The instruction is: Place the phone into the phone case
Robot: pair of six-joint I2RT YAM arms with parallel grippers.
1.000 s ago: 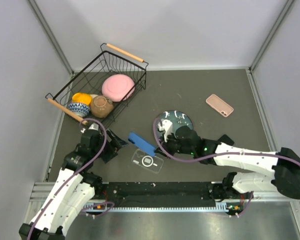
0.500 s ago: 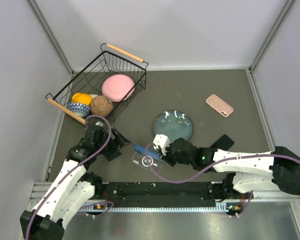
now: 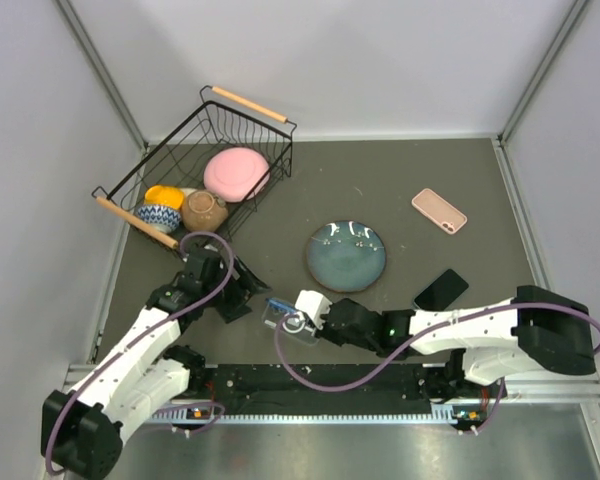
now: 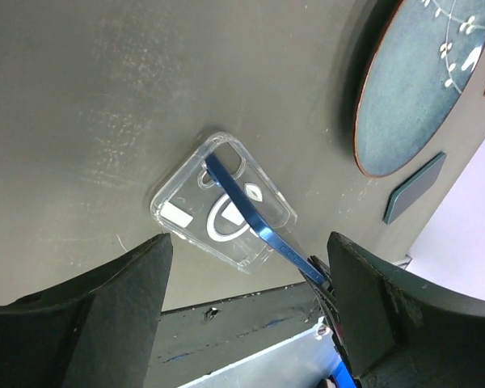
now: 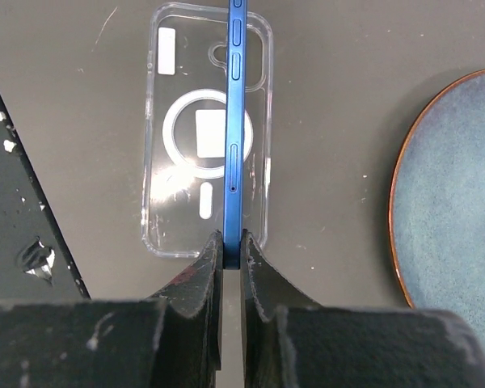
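Observation:
A clear phone case [image 3: 290, 326] with a white ring lies flat on the dark table near the front edge. My right gripper [image 3: 306, 312] is shut on the blue phone [image 3: 278, 305], which stands on its edge over the case. In the right wrist view the phone [image 5: 234, 121] runs along the length of the case [image 5: 178, 162], pinched at its near end by my right gripper [image 5: 229, 236]. In the left wrist view the phone [image 4: 255, 218] slants down, its far end at the camera-cutout end of the case [image 4: 223, 202]. My left gripper [image 4: 249, 238] is open, just left of the case [image 3: 242, 290].
A teal plate [image 3: 346, 256] lies just behind the case. Behind my right arm is a black phone-shaped slab [image 3: 441, 289], and a pink case [image 3: 439, 210] lies at the back right. A wire basket [image 3: 170, 150] with bowls stands at the back left.
My right gripper lowered and turned the blue phone over the clear case. My left gripper shifted right toward the case. The black slab came into view.

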